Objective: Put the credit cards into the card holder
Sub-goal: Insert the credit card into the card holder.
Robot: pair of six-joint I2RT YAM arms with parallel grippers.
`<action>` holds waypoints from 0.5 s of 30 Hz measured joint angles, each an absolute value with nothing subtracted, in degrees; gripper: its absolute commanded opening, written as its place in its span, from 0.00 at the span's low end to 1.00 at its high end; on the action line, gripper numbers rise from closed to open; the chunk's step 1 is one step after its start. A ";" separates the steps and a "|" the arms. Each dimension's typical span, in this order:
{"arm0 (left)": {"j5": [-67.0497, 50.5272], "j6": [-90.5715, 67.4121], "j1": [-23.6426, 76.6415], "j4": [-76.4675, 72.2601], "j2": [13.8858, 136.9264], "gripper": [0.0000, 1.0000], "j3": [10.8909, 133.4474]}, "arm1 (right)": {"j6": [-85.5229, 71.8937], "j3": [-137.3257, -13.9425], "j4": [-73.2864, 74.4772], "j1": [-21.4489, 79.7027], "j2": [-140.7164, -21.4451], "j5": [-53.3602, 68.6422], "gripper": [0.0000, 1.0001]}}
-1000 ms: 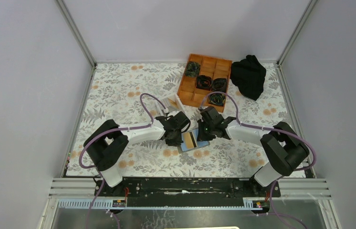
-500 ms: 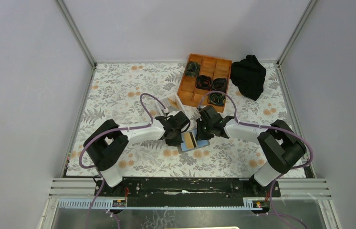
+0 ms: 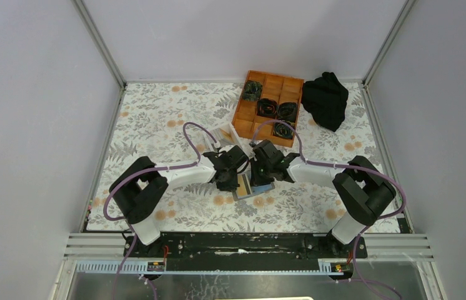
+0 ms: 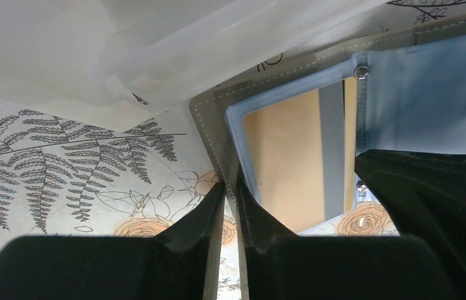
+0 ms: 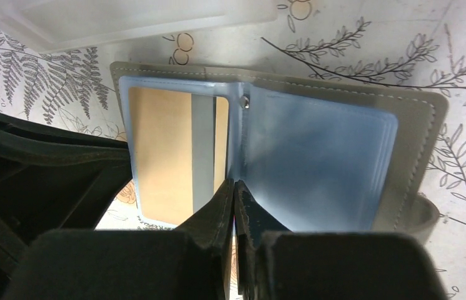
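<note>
The flat grey folding card holder (image 5: 419, 119) lies open on the floral-patterned table (image 3: 155, 119), near its front edge and midway between the two arms. Its pale bluish clear sleeves face up. A tan-gold credit card with a grey stripe (image 5: 158, 150) sits inside the left-hand sleeve, with its long side running away from the arms. The sleeves on the right-hand half look clear of cards, though only the top layer can be read.

The left tool (image 4: 229, 190) is clamped on the near left edge of the holder. The stitched grey cover runs straight into the thin slit between its fingers. The right tool (image 5: 234, 187) has its fingers pressed together at the near edge of the sleeves, right at the fold. The pictures do not show whether a sleeve edge is nipped between them.

A white translucent plastic box (image 4: 155, 50) lies just beyond the holder, a narrow gap away from its far left corner. Farther back stands an orange gridded tray (image 3: 274, 84) with dark coiled items (image 3: 267, 107) in several compartments. A crumpled black cloth (image 3: 325, 99) lies just to the right of the tray.
</note>
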State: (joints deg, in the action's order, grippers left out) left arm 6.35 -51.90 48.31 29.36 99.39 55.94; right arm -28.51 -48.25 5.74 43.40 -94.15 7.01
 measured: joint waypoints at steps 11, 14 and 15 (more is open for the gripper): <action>6.31 -51.92 48.31 29.36 99.39 0.19 55.94 | -28.60 -49.01 7.07 45.06 -94.61 5.56 0.14; 6.31 -51.94 48.31 29.36 99.39 0.22 55.94 | -28.62 -49.08 7.57 45.28 -94.50 4.58 0.17; 6.33 -51.94 48.31 29.36 99.33 0.24 55.94 | -28.69 -49.23 8.01 45.39 -94.37 4.05 0.18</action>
